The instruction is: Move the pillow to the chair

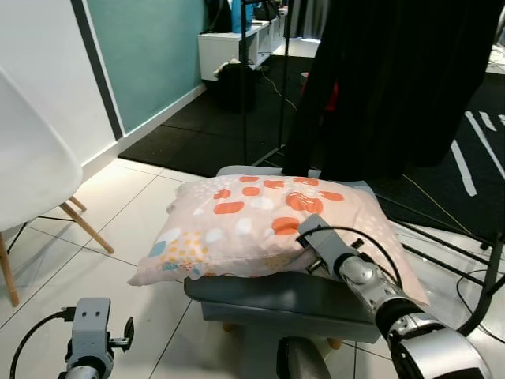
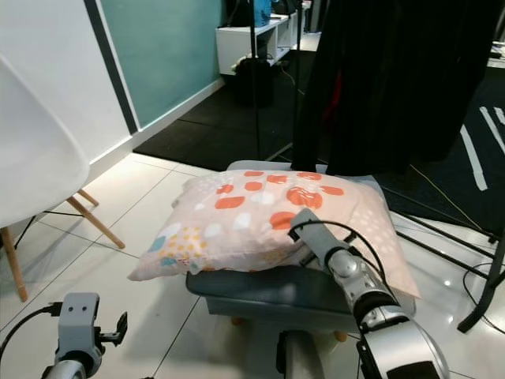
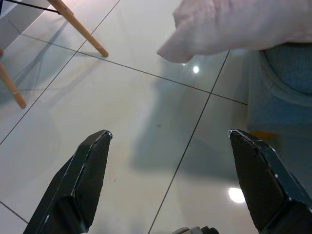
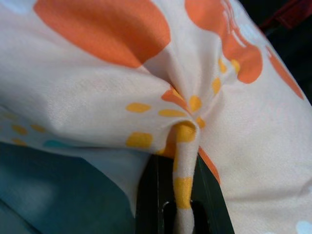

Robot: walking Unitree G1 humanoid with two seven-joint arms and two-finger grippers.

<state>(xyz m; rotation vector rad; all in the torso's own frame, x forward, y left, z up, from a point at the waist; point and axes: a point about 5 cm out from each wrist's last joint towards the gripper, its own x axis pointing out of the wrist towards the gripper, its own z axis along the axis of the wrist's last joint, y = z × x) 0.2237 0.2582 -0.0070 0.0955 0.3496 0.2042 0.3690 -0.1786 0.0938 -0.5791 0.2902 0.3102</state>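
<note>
Pillow [image 1: 260,225]: pale pink with orange, white and yellow spots; lies across a grey stool [image 1: 276,296] in the middle of the frame, its corners hanging over the stool's edges.
Right gripper [image 4: 183,195]: at the near edge of the pillow, lower middle of the head views – clenched on a fold of the pillow cloth, which bunches between the two black fingers [image 4: 151,200] in the right wrist view.
Left gripper [image 3: 168,170]: low in the lower left of the frame, above the white tiled floor [image 1: 142,229] – released, fingers spread wide apart, holding nothing; one pillow corner and the stool's side in front of it in the left wrist view.
Chair [image 1: 31,170]: white shell seat on wooden legs, at the left edge of the frame, well apart from the pillow.
Background: teal wall [image 1: 146,55] in the upper left; black curtain [image 1: 394,79] in the upper right, just behind the stool.
</note>
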